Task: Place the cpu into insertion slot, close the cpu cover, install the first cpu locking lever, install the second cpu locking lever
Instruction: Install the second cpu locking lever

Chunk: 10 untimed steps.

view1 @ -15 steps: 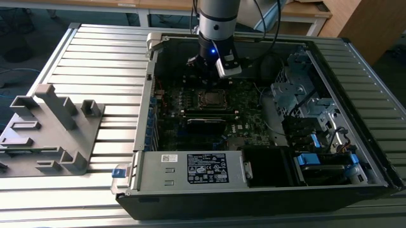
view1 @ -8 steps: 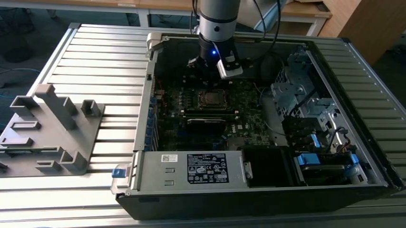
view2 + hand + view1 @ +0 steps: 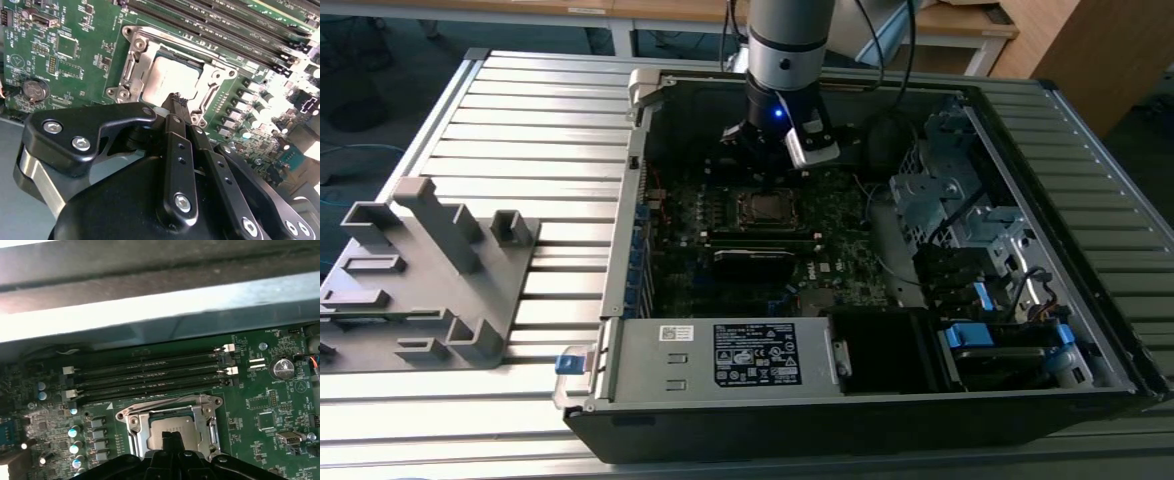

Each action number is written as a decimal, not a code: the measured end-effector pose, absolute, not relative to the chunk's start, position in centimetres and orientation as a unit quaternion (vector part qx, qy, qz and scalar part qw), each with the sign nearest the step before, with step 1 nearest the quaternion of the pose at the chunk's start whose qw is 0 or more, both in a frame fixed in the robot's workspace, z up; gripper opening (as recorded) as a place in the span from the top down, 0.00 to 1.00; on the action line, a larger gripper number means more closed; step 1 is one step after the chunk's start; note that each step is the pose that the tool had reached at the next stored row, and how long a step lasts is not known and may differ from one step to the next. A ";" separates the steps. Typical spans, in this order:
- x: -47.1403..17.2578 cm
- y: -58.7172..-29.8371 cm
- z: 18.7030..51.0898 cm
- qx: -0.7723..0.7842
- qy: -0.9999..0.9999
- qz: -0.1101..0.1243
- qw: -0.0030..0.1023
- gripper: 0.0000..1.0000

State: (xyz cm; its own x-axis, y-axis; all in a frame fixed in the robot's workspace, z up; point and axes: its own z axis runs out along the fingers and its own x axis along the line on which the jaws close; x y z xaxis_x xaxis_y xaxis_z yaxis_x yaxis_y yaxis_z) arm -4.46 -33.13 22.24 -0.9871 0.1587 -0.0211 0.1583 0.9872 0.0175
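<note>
Looks like the cpu (image 3: 170, 80) already sits in the insertion slot (image 3: 131, 75), with the cpu cover (image 3: 212, 87) down around it. Gripper (image 3: 176, 99) pressed together right above the cpu, pinching nothing. Can't tell whether either locking lever is latched yet.

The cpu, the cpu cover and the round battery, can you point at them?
cpu (image 3: 171, 80), second wrist view, its silver top.
cpu cover (image 3: 136, 62), second wrist view, the frame's side bar.
round battery (image 3: 282, 367), first wrist view, its shiny face.

Silver-grey arm tube, blue wrist light, black gripper (image 3: 176, 102) linkages with silver hex screws.
</note>
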 end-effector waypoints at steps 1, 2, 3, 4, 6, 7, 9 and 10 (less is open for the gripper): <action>-4.4 -33.2 22.2 0.079 0.997 0.008 0.011 0.90; -4.4 -33.2 22.2 0.079 0.997 0.008 0.011 0.90; -4.3 -33.3 22.2 0.079 0.997 0.008 0.011 0.90; -4.3 -33.4 22.2 0.079 0.997 0.008 0.011 0.90; -4.3 -33.5 22.1 0.079 0.997 0.008 0.012 0.90; -4.3 -33.5 22.1 0.078 0.997 0.008 0.013 0.90; -4.3 -33.6 22.1 0.077 0.997 0.008 0.015 0.90; -4.3 -33.6 22.1 0.077 0.997 0.008 0.016 0.90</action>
